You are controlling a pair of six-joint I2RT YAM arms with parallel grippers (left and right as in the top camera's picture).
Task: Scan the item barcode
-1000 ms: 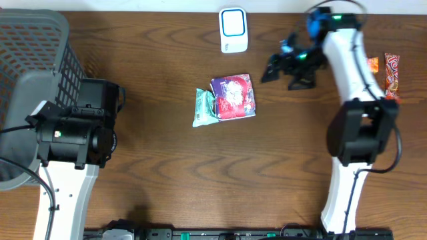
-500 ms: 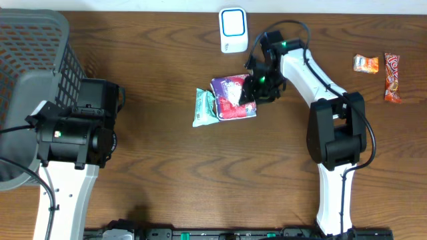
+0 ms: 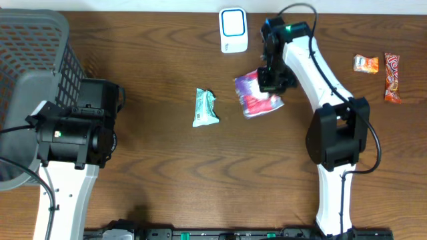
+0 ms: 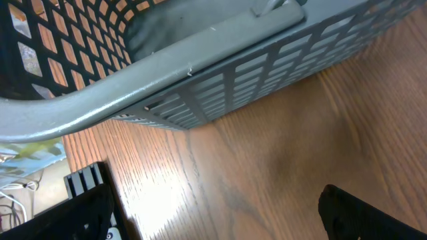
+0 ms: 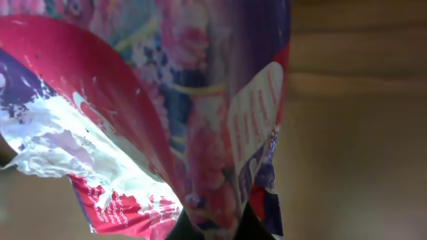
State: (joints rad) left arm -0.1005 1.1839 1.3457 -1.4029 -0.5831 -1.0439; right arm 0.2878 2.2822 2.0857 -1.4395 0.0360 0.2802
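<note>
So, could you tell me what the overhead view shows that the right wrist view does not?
Only overhead: the scanner, green packet, basket, orange sweet and red bar. Only right wrist: the print and creases of the pouch close up. Both: the pouch, pinched in the right gripper.

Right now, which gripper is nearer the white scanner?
Right. The right gripper, shut on the purple-red packet, hangs close by, just right of the white scanner; the left gripper sits open far left, beside the grey basket.
</note>
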